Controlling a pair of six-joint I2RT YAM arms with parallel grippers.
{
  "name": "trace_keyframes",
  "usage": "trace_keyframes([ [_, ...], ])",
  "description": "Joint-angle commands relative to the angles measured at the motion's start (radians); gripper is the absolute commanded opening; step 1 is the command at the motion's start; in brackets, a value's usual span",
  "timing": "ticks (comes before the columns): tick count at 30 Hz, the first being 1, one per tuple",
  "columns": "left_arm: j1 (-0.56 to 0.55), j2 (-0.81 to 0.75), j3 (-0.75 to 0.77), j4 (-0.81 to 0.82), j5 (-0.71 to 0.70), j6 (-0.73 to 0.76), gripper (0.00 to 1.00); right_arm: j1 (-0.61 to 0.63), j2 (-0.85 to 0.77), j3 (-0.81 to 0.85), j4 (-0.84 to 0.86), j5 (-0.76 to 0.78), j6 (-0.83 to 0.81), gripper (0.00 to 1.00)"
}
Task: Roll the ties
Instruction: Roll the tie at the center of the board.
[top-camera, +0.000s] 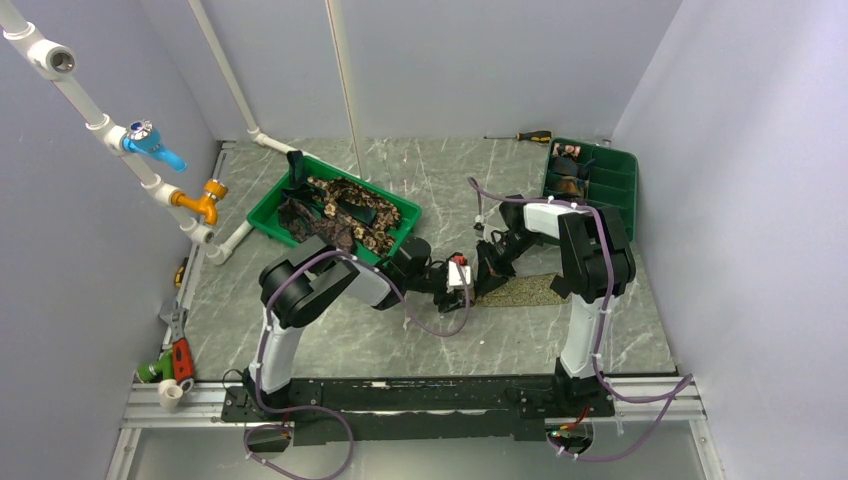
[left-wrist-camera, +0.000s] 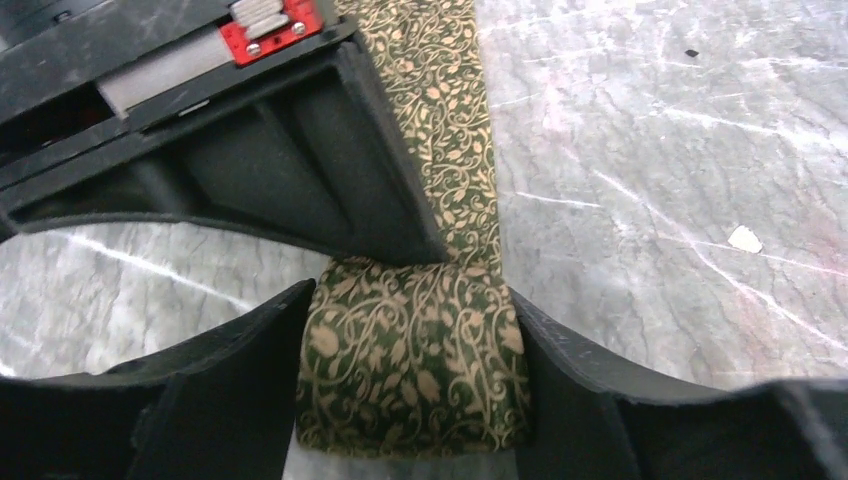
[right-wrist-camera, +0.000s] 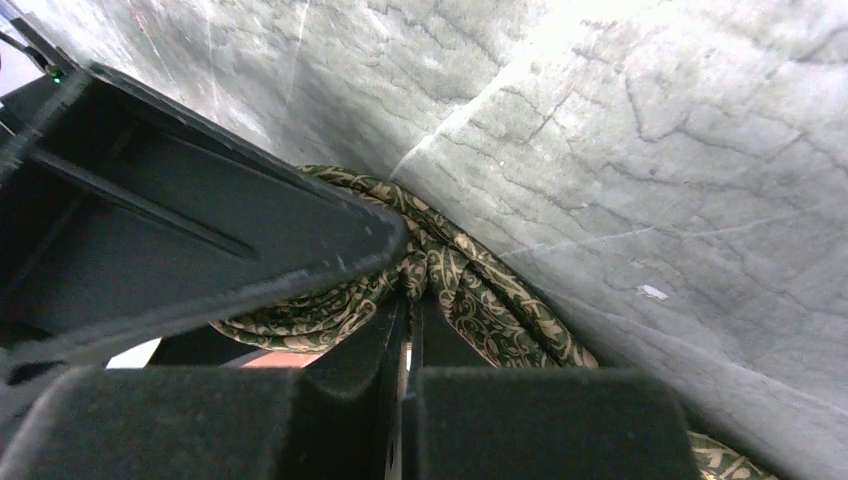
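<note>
The left claw (left-wrist-camera: 410, 335) is straddling the rolled end of the olive tie (left-wrist-camera: 455, 130), its fingers (left-wrist-camera: 240, 380) sitting against both edges of the roll, though I cannot tell whether they are squeezing. Just ahead of it the right claw (right-wrist-camera: 408, 300) is closed, its tips bearing down on the coiled part. Rolling seems to be well under way, so the roll needs turning onward along the tie, and bare bench (left-wrist-camera: 680, 200) is lying open beyond both claws.

Grey marbled table (top-camera: 330, 345), olive tie (top-camera: 530, 291) partly rolled, green tray (top-camera: 265, 210), screwdriver (top-camera: 520, 136)
</note>
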Motion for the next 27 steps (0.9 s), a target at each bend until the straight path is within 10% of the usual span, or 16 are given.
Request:
trace_keyframes([
  [1, -0.014, 0.065, 0.035, 0.173, 0.041, -0.066, 0.65, -0.003, 0.049, -0.018, 0.111, 0.262, -0.079, 0.00],
  [10, -0.012, 0.043, 0.013, -0.076, -0.053, -0.053, 0.22, -0.009, -0.031, -0.012, 0.088, 0.151, -0.105, 0.05],
  [15, -0.011, 0.023, 0.049, -0.408, -0.159, 0.026, 0.19, -0.076, -0.111, 0.064, -0.045, 0.027, -0.136, 0.31],
  [27, -0.008, 0.025, 0.116, -0.617, -0.159, -0.027, 0.18, -0.025, -0.176, -0.017, 0.041, -0.254, -0.018, 0.54],
])
